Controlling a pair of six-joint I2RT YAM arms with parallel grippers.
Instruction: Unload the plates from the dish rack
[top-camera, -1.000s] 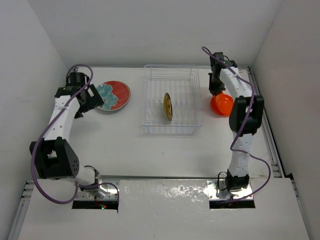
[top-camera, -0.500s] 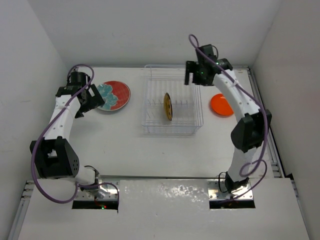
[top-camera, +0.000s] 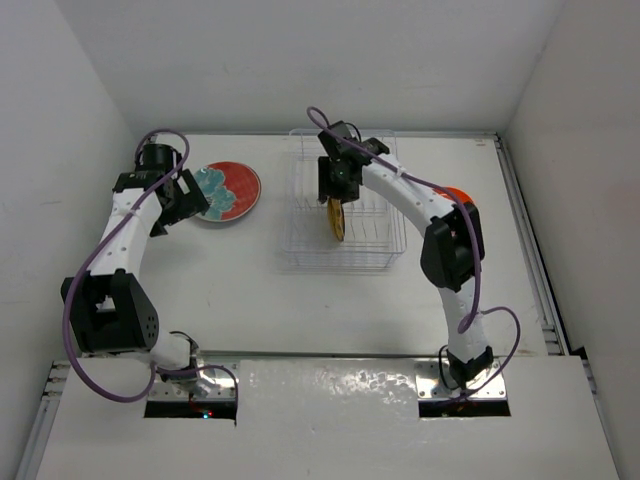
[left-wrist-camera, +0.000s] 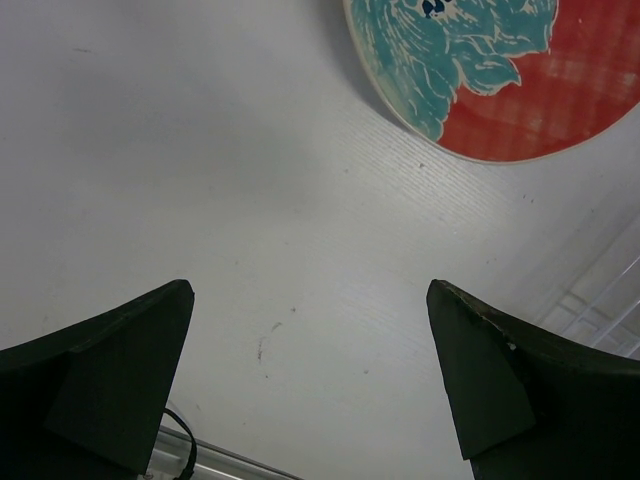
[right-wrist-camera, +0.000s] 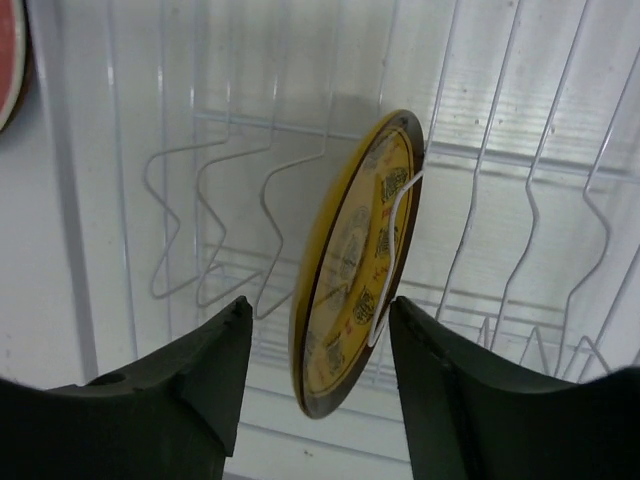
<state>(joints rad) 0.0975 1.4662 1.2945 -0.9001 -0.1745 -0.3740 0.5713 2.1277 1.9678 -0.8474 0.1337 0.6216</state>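
The yellow plate (top-camera: 336, 216) with dark-red pattern stands on edge between the prongs of the white wire dish rack (top-camera: 300, 255). My right gripper (top-camera: 335, 192) is open just above it; in the right wrist view the yellow plate (right-wrist-camera: 350, 270) sits between the two fingers of that gripper (right-wrist-camera: 318, 310), untouched. The red plate (top-camera: 240, 188) with a teal pattern lies at the left; it shows in the left wrist view. My left gripper (top-camera: 185, 200) is open and empty beside it. The orange plate (top-camera: 458, 195) lies right of the rack, mostly hidden by the right arm.
The rack's wire prongs (right-wrist-camera: 500, 230) stand close on both sides of the yellow plate. White walls close in the table on the left, back and right. A corner of the rack (left-wrist-camera: 600, 300) shows at the right edge of the left wrist view.
My right arm has left the orange plate on the table right of the rack and swung left over the rack, its open gripper now above the yellow plate. The left arm has not moved.
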